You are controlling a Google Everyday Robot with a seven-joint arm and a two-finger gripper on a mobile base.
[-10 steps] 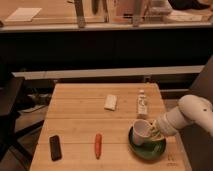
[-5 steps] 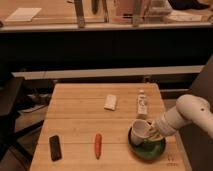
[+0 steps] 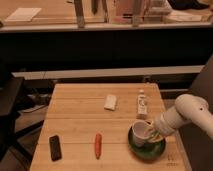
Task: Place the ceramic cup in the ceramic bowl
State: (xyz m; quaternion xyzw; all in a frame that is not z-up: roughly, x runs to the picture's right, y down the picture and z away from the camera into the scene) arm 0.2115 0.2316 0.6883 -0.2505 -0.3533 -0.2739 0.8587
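Observation:
The dark green ceramic bowl [image 3: 145, 150] sits at the front right of the wooden table [image 3: 80, 120]. The white ceramic cup [image 3: 140, 131] is about upright, its mouth facing up, over the bowl's far rim. My gripper [image 3: 151, 134] comes in from the right on a white arm [image 3: 187, 114] and is part open at the cup's rim, with the cup inside the bowl's outline. Whether the cup touches the bowl's floor is hidden.
A flat white block [image 3: 110, 102] lies mid-table. A small white bottle [image 3: 142, 104] lies behind the bowl. A red-orange carrot-like item [image 3: 98, 144] and a black rectangular object [image 3: 55, 147] lie near the front edge. A dark counter runs behind the table.
The cup and gripper stay over the bowl with almost no shift; the arm looks nearly still.

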